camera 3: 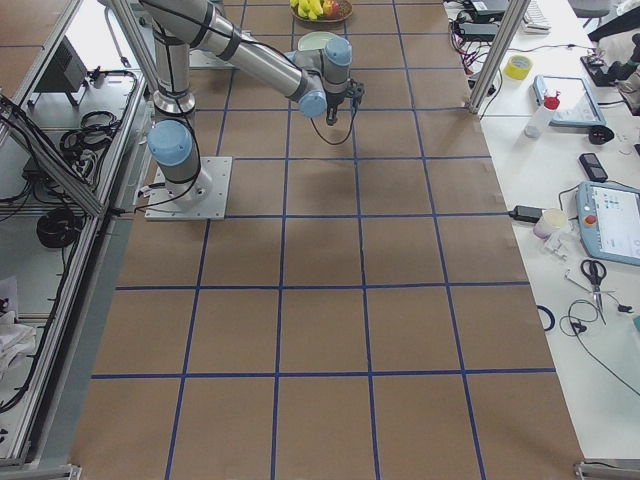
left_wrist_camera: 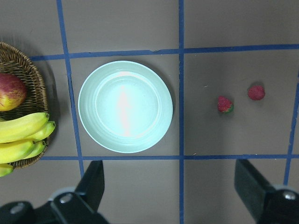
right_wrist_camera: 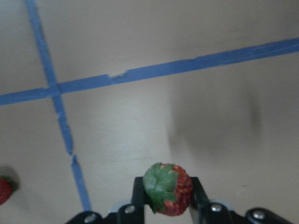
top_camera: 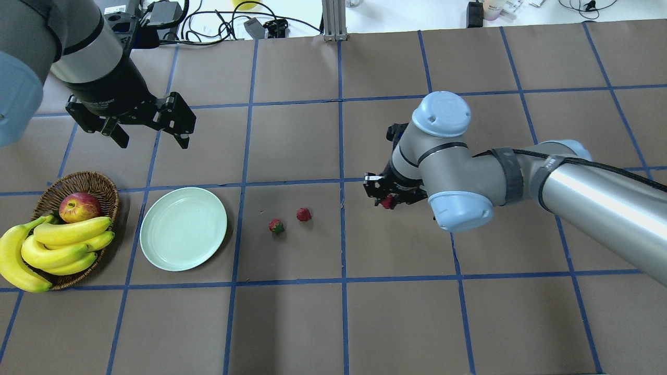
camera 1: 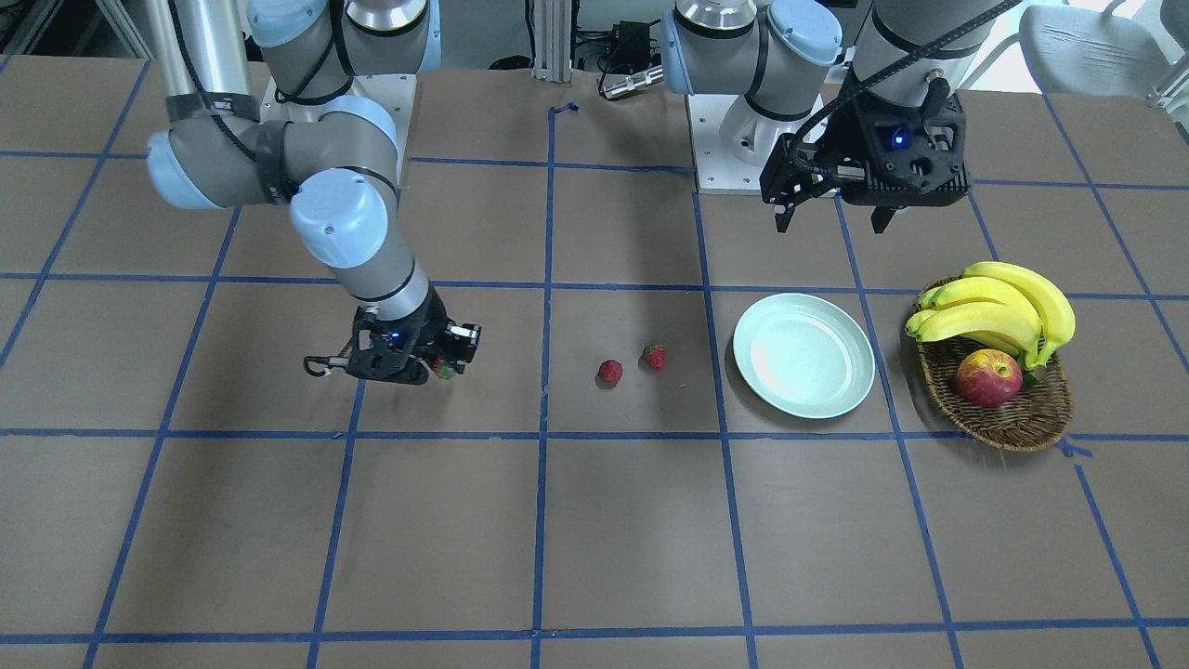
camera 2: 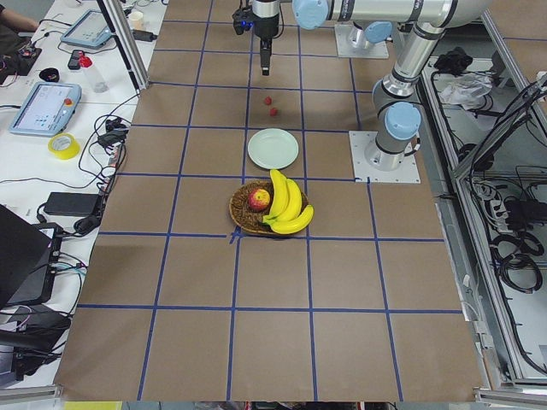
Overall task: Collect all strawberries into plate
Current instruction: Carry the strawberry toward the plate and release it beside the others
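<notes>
- One held strawberry (right_wrist_camera: 169,189) sits pinched between the fingertips of my right gripper (top_camera: 388,200), apparently just off the table and well away from the plate (top_camera: 183,229).
- Two more lie on the table between that grip and the plate: nearer strawberry (top_camera: 276,226) and farther strawberry (top_camera: 304,214).
- Risk: the pinch is at the fingertips only. The small rounded fruit may slip out or squash on the way to the plate.
- Risk: a low path to the plate crosses both loose fruits and could send them rolling.
- Risk: a high release may bounce the fruit over the plate's shallow rim.
- Left gripper (top_camera: 152,136) is spread wide and empty, hovering just beyond the plate. The arms could clash there.
</notes>
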`<state>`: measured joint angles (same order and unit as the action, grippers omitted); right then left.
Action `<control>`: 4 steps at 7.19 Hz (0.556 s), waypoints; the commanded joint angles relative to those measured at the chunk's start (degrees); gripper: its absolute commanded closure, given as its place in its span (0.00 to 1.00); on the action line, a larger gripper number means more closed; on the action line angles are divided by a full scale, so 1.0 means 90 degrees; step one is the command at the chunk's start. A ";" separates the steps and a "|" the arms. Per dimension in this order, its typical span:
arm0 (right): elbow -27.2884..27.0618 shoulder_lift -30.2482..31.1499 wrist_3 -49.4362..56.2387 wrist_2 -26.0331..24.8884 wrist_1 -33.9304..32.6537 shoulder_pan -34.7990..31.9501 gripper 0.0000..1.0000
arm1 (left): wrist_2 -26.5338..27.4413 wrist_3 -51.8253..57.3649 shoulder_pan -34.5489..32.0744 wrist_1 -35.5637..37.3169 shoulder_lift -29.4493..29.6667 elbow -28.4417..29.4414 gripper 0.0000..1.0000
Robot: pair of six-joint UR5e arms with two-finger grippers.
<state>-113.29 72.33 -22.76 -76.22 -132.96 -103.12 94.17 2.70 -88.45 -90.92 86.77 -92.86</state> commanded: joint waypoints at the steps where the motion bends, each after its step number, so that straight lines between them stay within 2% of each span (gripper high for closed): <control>1: 0.0933 -0.0573 -0.1408 0.0627 -0.0041 -0.0978 0.88 | 0.0006 -0.0007 -0.0007 0.0014 0.0007 -0.0004 0.00; 2: 0.1246 -0.0808 -0.2045 0.0637 -0.0041 -0.1263 0.88 | 0.0025 0.0003 -0.0007 0.0014 0.0007 -0.0014 0.00; 4: 0.1707 -0.1257 -0.2441 0.0637 -0.0041 -0.1461 0.88 | 0.0015 -0.0007 -0.0007 0.0014 0.0007 -0.0014 0.00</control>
<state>-100.62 63.69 -41.99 -70.59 -133.33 -114.90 94.36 2.66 -88.50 -90.80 86.83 -92.97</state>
